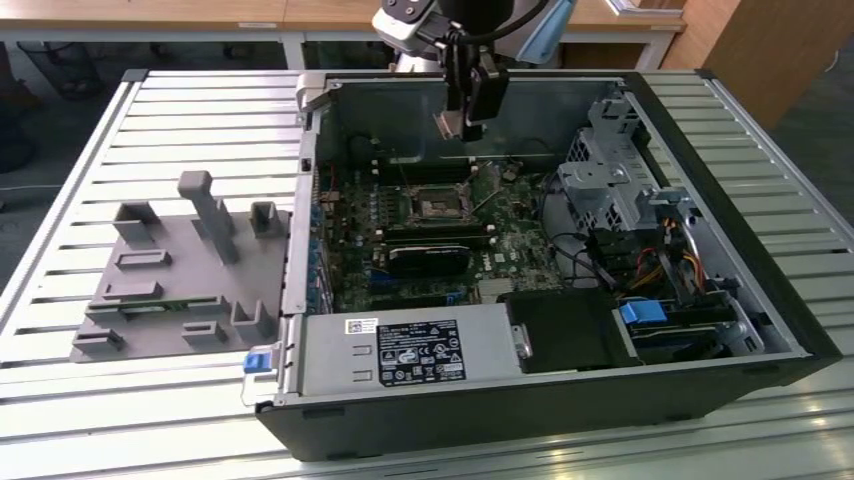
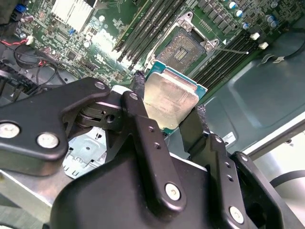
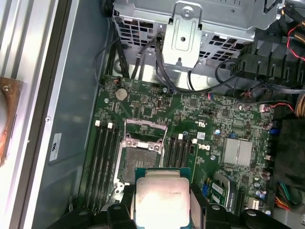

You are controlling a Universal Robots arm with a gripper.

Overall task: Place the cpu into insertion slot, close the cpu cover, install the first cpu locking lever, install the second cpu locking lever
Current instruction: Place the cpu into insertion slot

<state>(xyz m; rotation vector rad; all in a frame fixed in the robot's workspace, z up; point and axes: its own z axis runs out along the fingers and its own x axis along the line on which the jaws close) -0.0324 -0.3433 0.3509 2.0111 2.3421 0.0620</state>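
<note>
My gripper [image 1: 463, 122] hangs inside the open computer case, above the motherboard near the case's far wall. It is shut on the cpu [image 2: 169, 101], a flat square chip with a silvery-beige top, pinched between the two black fingers [image 2: 138, 93] by opposite edges. The cpu [image 3: 162, 200] is held in the air short of the insertion slot [image 3: 138, 161], a square black socket with a metal rim, bare inside. In the exterior view the insertion slot [image 1: 434, 205] lies below and nearer than the gripper. The cpu cover [image 3: 141, 143] stands raised at the socket's edge towards the drive cage.
Memory slots [image 3: 102, 162] flank the socket. A long black card [image 1: 427, 260] lies nearer on the board. A metal drive cage [image 1: 614, 190] with cables fills the case's right side in the exterior view; a labelled power supply [image 1: 400, 350] sits in front. A grey fixture [image 1: 174, 270] rests on the slatted table.
</note>
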